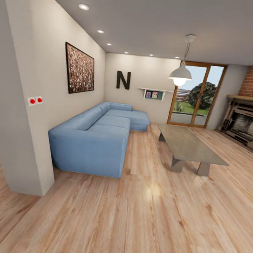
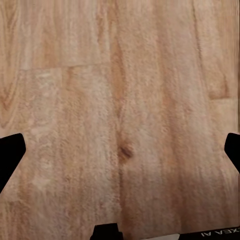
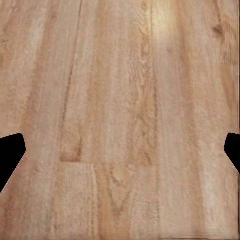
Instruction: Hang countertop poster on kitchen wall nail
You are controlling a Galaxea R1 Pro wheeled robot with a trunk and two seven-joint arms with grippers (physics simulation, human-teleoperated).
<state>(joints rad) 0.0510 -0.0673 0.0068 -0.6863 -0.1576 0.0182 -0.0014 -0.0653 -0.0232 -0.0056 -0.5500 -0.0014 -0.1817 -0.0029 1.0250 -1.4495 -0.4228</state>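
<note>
A: Room ahead from the head view?

B: Living room; blue sofa [image 1: 98,139] is the landmark; brown speckled canvas [image 1: 79,68] on the wall above the sofa's near end; black letter N [image 1: 123,80] on the far wall behind the sofa; small shelf [image 1: 154,93] just beside that letter; low grey table [image 1: 189,147] across from the sofa, well apart from it; white hanging lamp [image 1: 181,73] above the table; glass door [image 1: 196,95] and brick fireplace [image 1: 247,123] beyond the table; two red-dotted switches [image 1: 35,101] on the pillar near the sofa's front corner.

A: Poster, worktop, nail?

B: Not among what these views take in; cannot place them.

A: Grippers?

B: Left gripper [image 2: 120,152] over wood floor [image 2: 120,100]; dark fingertips [image 2: 10,155] at opposite edges, spread wide, nothing between; right gripper [image 3: 120,152] likewise, fingertips [image 3: 10,152] wide apart, empty, floor beneath.
</note>
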